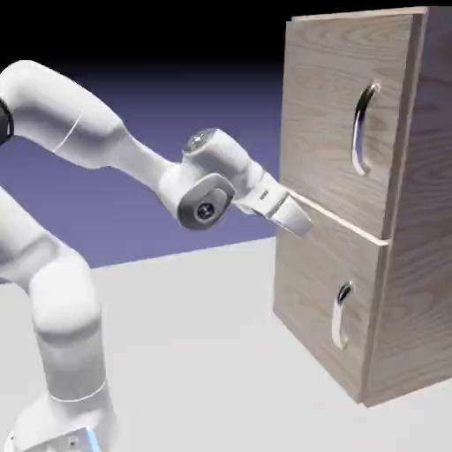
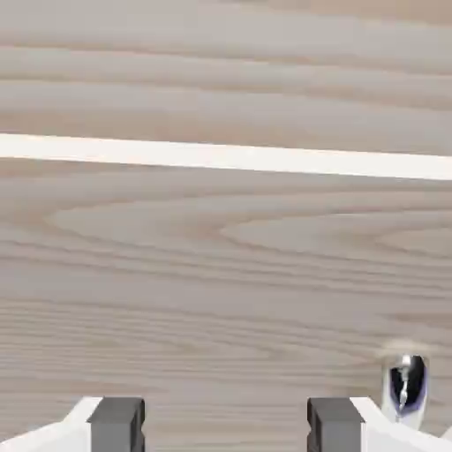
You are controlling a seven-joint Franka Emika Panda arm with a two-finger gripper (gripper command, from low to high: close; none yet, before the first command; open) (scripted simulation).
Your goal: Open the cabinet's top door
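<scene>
— Where are we?

— Still on the approach. Our claw [image 1: 296,218] stands open and empty, close to the cabinet [image 1: 402,291] front on the table [image 1: 194,344], level with the pale seam [image 2: 226,157] between its doors.

— And the top door [image 1: 340,106]?

— Shut. Its long handle [image 1: 362,128] sits higher and farther across, so next we must rise, line up and close on it.

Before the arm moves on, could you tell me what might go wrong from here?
1. The open gripper sits at the seam between the doors, well away from the top door's handle; closing here would grasp nothing.
2. The lower handle shows beside the fingertips in the hand view, so the arm might take the wrong door.
</scene>
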